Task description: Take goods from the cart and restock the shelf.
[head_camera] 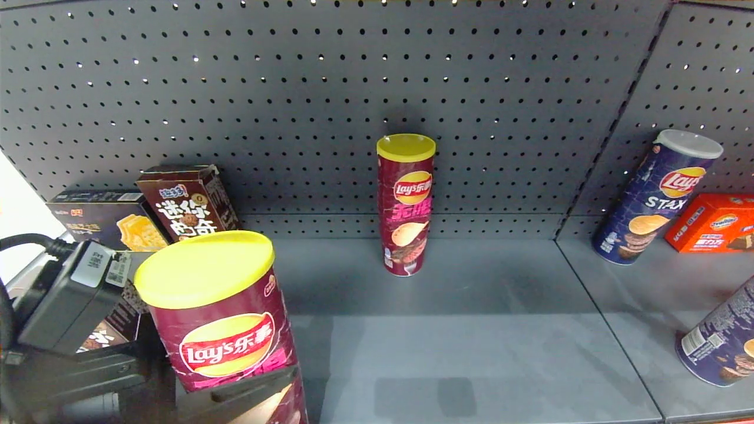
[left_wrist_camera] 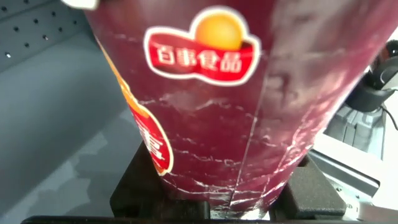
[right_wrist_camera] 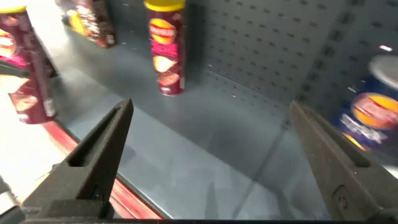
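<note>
Head view: left gripper (head_camera: 235, 388) clamps the yellow-lidded chip can (head_camera: 218, 306) around its lower body. Likely light, stiff cardboard, slick, crushable; a moderate squeeze suits. Right gripper (right_wrist_camera: 211, 149) gapes empty.

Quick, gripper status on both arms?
Left gripper: shut on the yellow-lidded chip can.
Right gripper: open, holding nothing.
</note>
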